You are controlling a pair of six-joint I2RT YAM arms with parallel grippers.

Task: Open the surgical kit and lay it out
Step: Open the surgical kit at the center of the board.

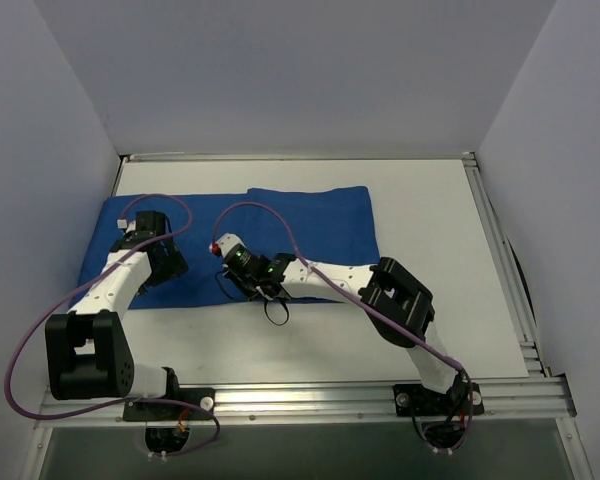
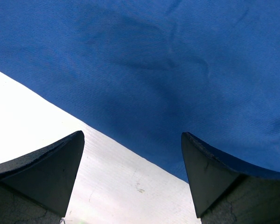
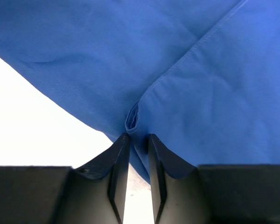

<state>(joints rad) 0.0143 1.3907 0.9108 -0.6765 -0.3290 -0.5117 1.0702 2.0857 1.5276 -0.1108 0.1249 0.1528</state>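
Observation:
The royal-blue cloth wrap (image 1: 310, 225) lies folded shut and flat across the left and middle of the white table (image 1: 430, 210). My right gripper (image 1: 227, 250) is at the wrap's middle, shut on a small bunched fold of the cloth (image 3: 133, 116) by a hemmed flap edge; its fingers (image 3: 119, 154) pinch the fabric. My left gripper (image 1: 170, 265) is open and empty over the wrap's left part. In the left wrist view the gripper (image 2: 130, 135) straddles the cloth edge (image 2: 154, 70) above bare table. The tray, instruments and packets are hidden.
Grey walls close in the table on the left, back and right. An aluminium rail (image 1: 500, 250) runs along the right side and the near edge. Bare white table (image 1: 280, 345) lies in front of the wrap and to its right.

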